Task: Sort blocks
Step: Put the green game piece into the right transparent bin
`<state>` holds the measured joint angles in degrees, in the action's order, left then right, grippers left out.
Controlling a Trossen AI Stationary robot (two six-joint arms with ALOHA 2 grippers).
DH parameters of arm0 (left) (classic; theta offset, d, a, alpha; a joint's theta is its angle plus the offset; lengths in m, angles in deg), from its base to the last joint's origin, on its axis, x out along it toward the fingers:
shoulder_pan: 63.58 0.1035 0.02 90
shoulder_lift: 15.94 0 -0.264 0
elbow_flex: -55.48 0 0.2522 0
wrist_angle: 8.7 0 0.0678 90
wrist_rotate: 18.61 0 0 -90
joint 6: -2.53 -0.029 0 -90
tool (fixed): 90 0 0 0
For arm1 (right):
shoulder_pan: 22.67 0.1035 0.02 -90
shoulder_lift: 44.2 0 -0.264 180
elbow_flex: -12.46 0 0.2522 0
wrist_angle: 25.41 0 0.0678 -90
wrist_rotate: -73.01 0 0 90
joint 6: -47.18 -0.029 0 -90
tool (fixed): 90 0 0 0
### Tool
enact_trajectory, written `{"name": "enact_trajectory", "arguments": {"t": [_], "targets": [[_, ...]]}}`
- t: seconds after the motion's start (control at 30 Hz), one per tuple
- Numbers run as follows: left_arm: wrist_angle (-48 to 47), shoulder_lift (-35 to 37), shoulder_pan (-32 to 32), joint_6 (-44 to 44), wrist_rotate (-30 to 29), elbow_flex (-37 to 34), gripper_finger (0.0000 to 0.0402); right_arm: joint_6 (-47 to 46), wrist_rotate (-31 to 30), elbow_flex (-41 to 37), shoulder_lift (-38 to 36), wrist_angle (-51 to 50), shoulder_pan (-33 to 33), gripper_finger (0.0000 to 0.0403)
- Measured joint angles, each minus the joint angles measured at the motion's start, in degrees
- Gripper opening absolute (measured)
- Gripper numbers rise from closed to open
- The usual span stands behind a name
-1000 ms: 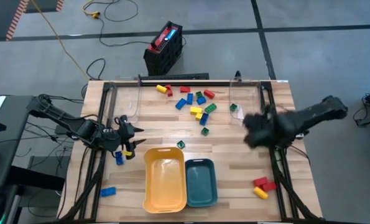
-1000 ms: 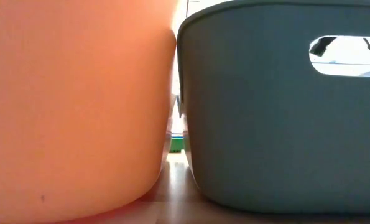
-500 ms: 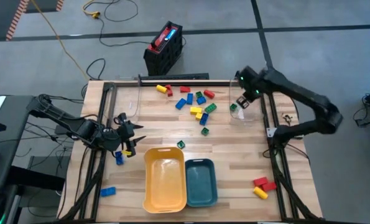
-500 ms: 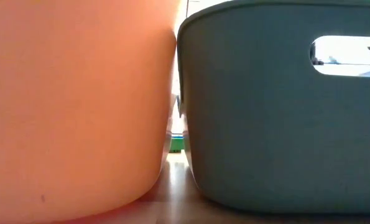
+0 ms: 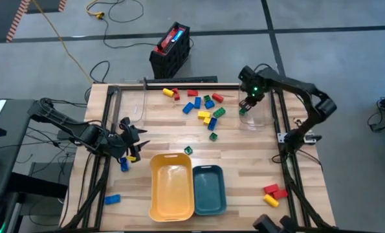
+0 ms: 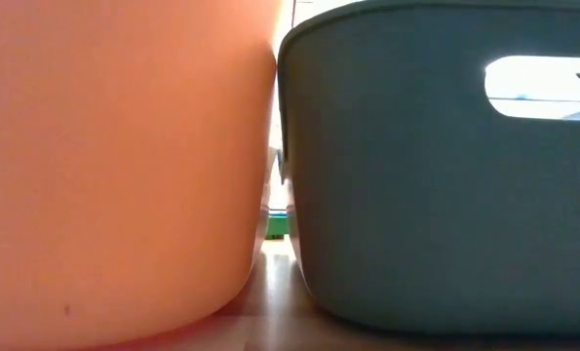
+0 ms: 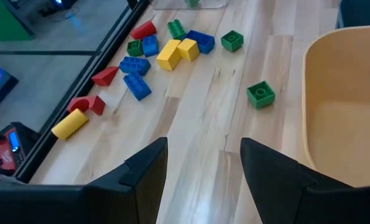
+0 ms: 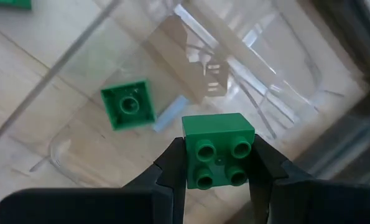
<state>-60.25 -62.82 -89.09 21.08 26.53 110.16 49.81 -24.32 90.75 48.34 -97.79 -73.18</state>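
Several red, yellow, blue and green blocks [image 5: 202, 107] lie scattered on the far middle of the wooden table. My right gripper [image 5: 246, 105] hangs at the far right over a clear container [image 5: 257, 118], shut on a green block [image 8: 218, 155]. Another green block [image 8: 129, 104] lies on the container's floor. My left gripper [image 5: 132, 138] hovers open at the table's left, its fingers [image 7: 144, 173] bare, facing the block pile [image 7: 166, 50]. The yellow tray [image 5: 171, 184] and the teal tray [image 5: 209, 189] stand side by side at the near middle. My right gripper pinches the green block by two opposite sides [image 8: 186, 155] between its two fingers. The fingers point down from above. The block's studded top faces up toward the wrist, and the block hangs level, above the clear container's floor.
A lone green block [image 5: 188, 150] sits just beyond the trays and shows through the gap between them [image 6: 277, 226]. Red and yellow blocks [image 5: 274, 193] lie near right, a blue one [image 5: 112, 199] near left, blue and yellow ones [image 5: 127, 160] by my left gripper. A second clear container [image 5: 135, 103] stands far left.
My right arm has swung fast from the table's right side toward the far edge and a little left, coming down until its gripper points down over the clear container. My left gripper has stayed in place, open.
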Motion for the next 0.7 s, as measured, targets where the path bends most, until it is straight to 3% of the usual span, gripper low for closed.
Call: {"name": "enact_trajectory", "arguments": {"t": [0.4, 0.57, 0.7], "targets": [[0.03, -1.26, 0.0, 3.63, -0.2, 0.0, 0.0199, 1.55, -0.04, -0.04, 5.89, 3.61, -0.33, 0.012], [3.18, -4.73, 0.0, 2.56, -0.2, 0.0, 0.0199, 2.57, -0.07, -0.04, 5.89, 4.78, -1.03, 0.0156], [8.67, -7.98, 0.0, -3.57, -0.25, 0.0, 0.0199, 3.32, -0.07, -0.04, 5.89, 4.44, -0.94, 0.0198]]}}
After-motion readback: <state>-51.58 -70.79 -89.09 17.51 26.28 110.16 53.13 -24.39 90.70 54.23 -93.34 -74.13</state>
